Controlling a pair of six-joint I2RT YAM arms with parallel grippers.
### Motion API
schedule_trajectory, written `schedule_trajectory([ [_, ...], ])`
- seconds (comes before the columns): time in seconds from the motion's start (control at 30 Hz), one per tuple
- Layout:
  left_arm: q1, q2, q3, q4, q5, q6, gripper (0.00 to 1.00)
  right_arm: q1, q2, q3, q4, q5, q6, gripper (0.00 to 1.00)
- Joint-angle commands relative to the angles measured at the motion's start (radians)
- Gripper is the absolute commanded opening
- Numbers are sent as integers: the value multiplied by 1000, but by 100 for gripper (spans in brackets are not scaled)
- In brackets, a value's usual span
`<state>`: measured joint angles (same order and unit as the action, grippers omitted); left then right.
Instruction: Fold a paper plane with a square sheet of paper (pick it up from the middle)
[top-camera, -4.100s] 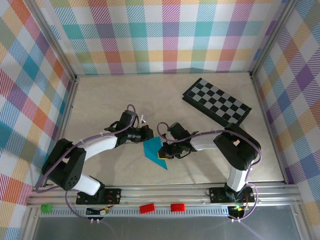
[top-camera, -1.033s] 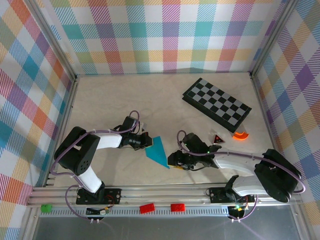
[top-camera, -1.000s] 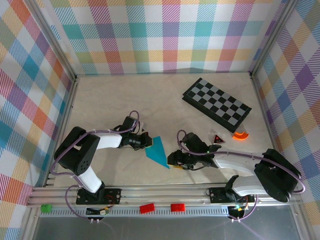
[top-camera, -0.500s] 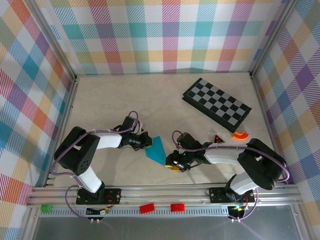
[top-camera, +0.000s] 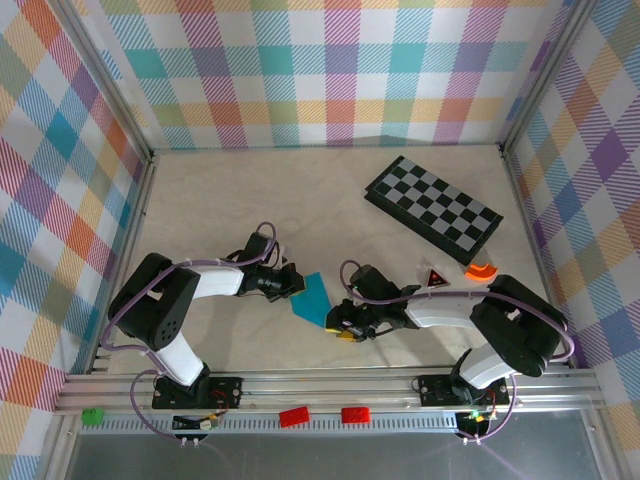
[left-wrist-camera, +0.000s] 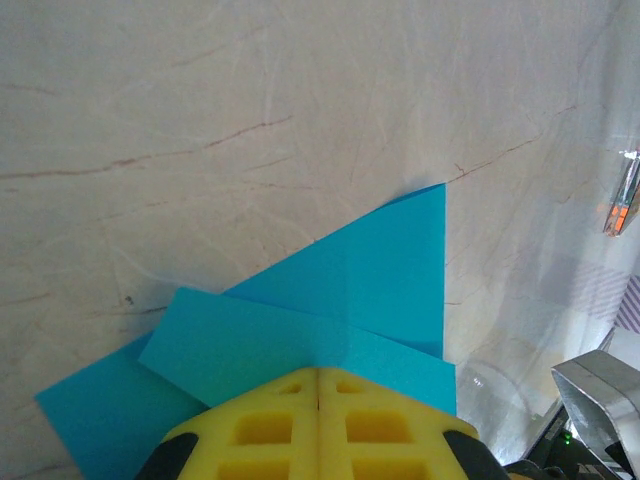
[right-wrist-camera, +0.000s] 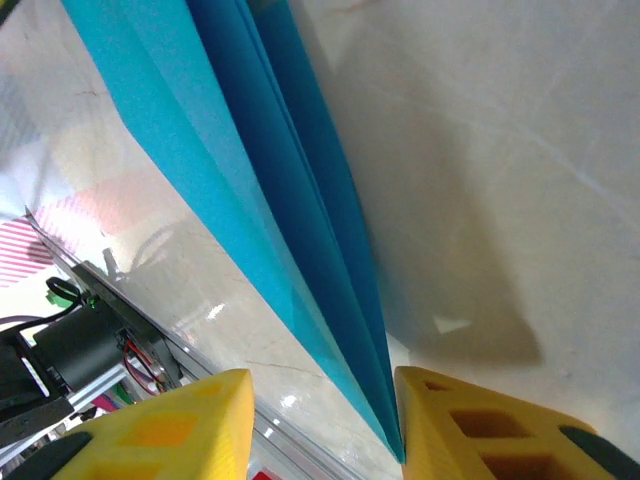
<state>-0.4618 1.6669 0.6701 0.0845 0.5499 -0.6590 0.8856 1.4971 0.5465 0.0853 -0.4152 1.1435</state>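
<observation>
The square sheet of paper (top-camera: 315, 298) is cyan-blue and folded into a narrow pointed shape with several layers, lying on the table between my two grippers. My left gripper (top-camera: 296, 284) is at its left edge. In the left wrist view the yellow fingers (left-wrist-camera: 250, 425) are pressed together with a raised flap of the paper (left-wrist-camera: 370, 270) kinked at their seam. My right gripper (top-camera: 340, 328) is at the paper's near tip. Seen from the right wrist, it (right-wrist-camera: 322, 400) stands open astride the pointed end (right-wrist-camera: 250, 150), the tip against the right finger.
A black-and-grey checkered board (top-camera: 432, 203) lies at the back right. A small orange curved piece (top-camera: 482, 270) and a small dark triangular piece (top-camera: 434, 277) sit just beyond my right arm. The aluminium rail (top-camera: 320, 385) runs along the near edge.
My right gripper has slid left to the paper's near tip and its jaws have opened. The left gripper has stayed shut at the paper's left edge.
</observation>
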Motion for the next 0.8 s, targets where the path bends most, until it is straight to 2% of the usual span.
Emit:
schedule_trajectory([
  [0.0,9,12,-24,-74,-15,-7,0,6,-27,4,59,46,-23,42],
  [0.2,9,13,-19,-63,-7,-8,0,3,-21,-16,160,124,-69,43],
  [0.3,9,21,-8,-72,-7,-5,0,-8,18,-10,261,100,-85,42],
  [0.4,9,17,-2,-81,-11,1,0,-9,34,-3,282,101,-99,41],
  [0.5,10,13,3,-84,-15,1,0,-15,30,-25,304,123,-111,35],
  [0.77,9,-18,16,-70,2,-11,0,-36,42,-49,333,83,-131,14],
])
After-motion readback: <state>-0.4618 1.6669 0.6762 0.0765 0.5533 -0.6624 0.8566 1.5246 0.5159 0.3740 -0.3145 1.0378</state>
